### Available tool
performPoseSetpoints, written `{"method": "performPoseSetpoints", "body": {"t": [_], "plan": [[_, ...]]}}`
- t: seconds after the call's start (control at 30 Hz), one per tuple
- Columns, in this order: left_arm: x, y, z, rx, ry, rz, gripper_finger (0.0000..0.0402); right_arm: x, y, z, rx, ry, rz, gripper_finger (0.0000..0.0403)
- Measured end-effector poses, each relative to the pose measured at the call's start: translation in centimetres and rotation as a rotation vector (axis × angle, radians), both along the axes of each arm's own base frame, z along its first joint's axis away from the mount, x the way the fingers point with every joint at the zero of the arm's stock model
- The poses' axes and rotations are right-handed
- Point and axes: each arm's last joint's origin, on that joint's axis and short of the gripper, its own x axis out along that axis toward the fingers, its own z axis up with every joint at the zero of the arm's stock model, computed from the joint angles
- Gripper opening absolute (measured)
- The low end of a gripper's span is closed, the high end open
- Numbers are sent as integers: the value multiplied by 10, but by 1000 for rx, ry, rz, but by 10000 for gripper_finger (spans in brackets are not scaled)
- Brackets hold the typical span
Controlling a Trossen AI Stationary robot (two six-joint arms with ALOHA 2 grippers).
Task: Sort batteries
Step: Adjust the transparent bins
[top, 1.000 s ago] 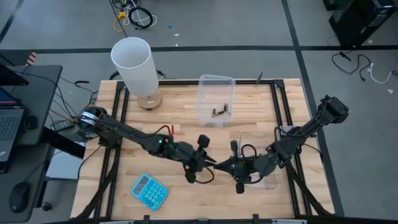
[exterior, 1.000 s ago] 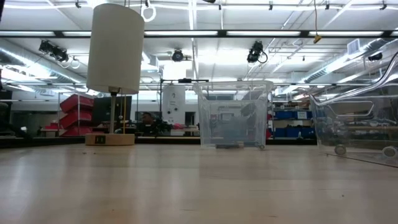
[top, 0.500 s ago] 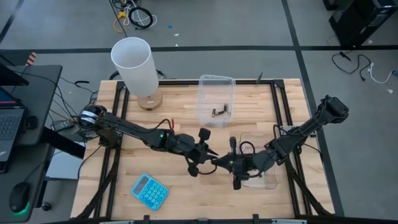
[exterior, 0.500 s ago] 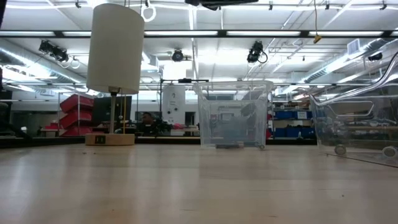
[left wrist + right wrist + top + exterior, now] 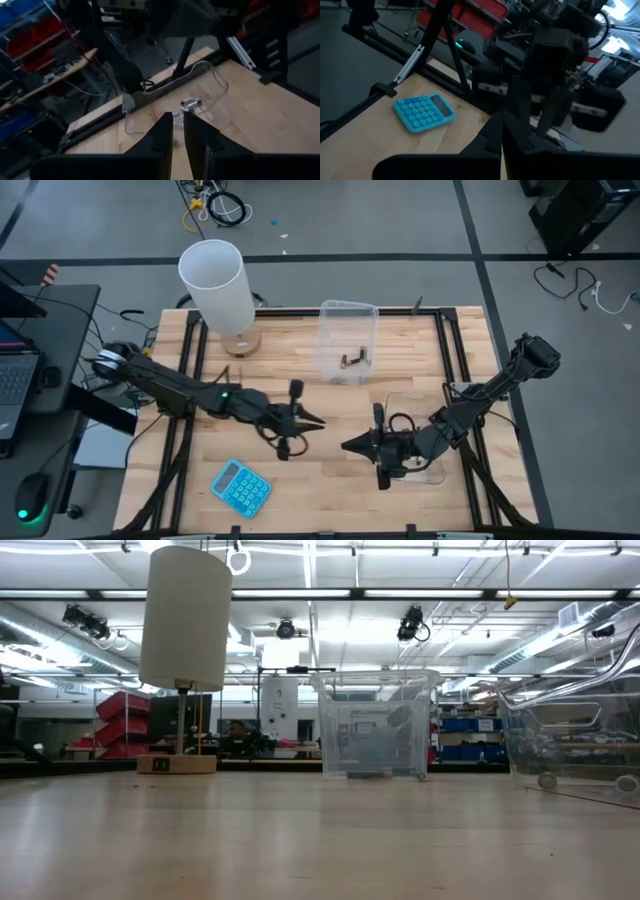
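Observation:
Dark batteries (image 5: 352, 360) lie on the floor of a clear tub (image 5: 347, 330) at the table's far middle. Silvery batteries (image 5: 191, 103) lie in a second clear tub (image 5: 215, 85) at the near right, under my right arm. My left gripper (image 5: 318, 420) hovers level above the table's middle, its fingers (image 5: 197, 137) a narrow gap apart with nothing seen between them. My right gripper (image 5: 347, 446) hovers level just right of it, pointing at it, shut and empty (image 5: 501, 127). Neither gripper shows in the low view.
A blue calculator (image 5: 240, 487) lies near the front edge on the left. A white lamp (image 5: 215, 280) stands on a wooden base at the far left. Bare wood lies between the grippers and the far tub. The near-right tub (image 5: 570, 730) holds its batteries (image 5: 546, 780) on its floor.
My left gripper has drawn back toward the table's left edge, away from my right gripper, whose tips it nearly met a second ago. A clear gap now lies between the two. The gap between its fingers looks unchanged.

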Motion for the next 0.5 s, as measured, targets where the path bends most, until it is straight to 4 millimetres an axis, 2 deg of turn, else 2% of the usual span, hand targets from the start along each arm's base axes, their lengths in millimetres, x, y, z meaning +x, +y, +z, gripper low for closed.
{"method": "performPoseSetpoints", "body": {"t": [0.13,0.3,0.43,0.5], "plan": [[-21,2,-5,4,-49,40,46,6,-7,4,-8,-36,13,0],[-37,12,-13,59,-69,138,46,19,-28,10,-23,-90,52,0],[-40,28,-16,114,-77,183,46,26,-50,19,-32,-144,42,0],[-40,38,-14,125,-83,205,46,23,-60,27,-30,-163,61,0]]}}
